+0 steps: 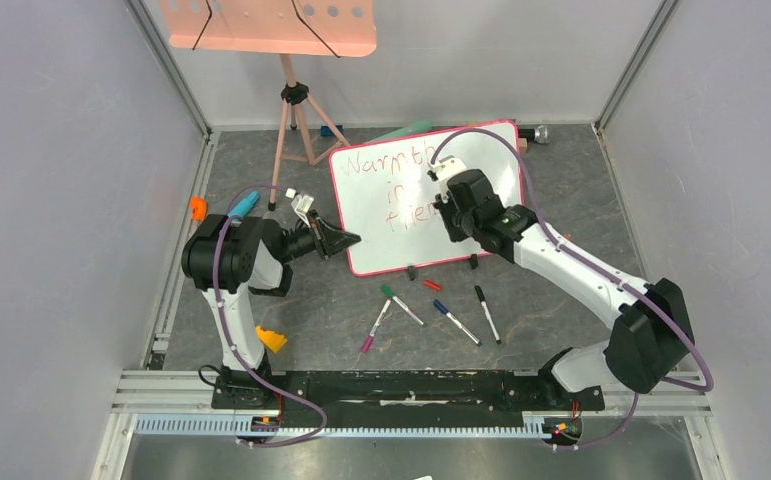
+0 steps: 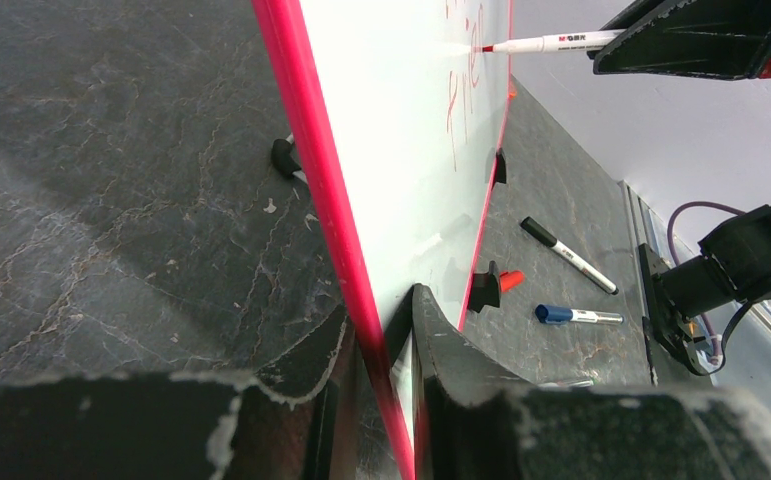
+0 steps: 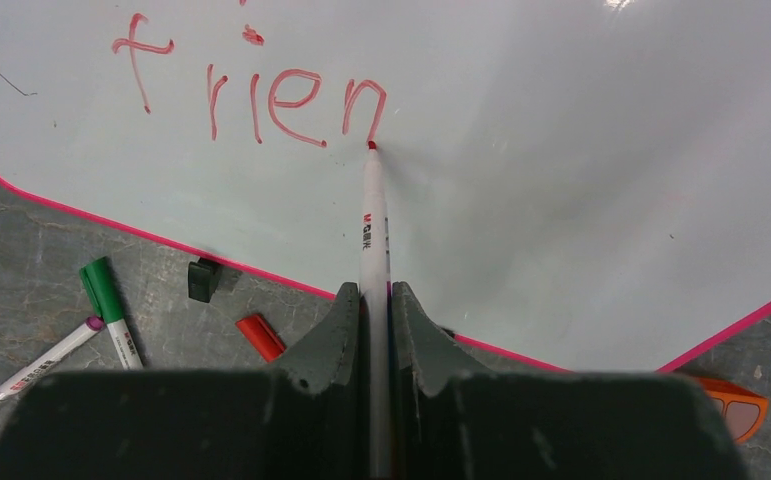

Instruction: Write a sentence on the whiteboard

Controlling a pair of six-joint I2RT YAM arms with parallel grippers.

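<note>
pen tip finishing the "n" of "frien"

the right fingers (image 3: 346, 325) are closed on a red marker (image 3: 373, 215). its long axis runs straight out to the whiteboard (image 1: 381, 240), which stands propped on the desk (image 1: 341, 300). the tip touches the foot of the last "n"'s right leg, and bare board lies to the right of it. the left fingers (image 2: 429, 335) clamp the board's left edge.

the whiteboard (image 1: 366, 235), glossy white with a thin pink-red rim and rounded corners, stands propped on two small black clip feet (image 1: 413, 272) at the centre of the top view, slightly turned. the sentence (image 3: 261, 95), in thin red handwriting across its left half, reads "warmth", "in", "frien".
</note>
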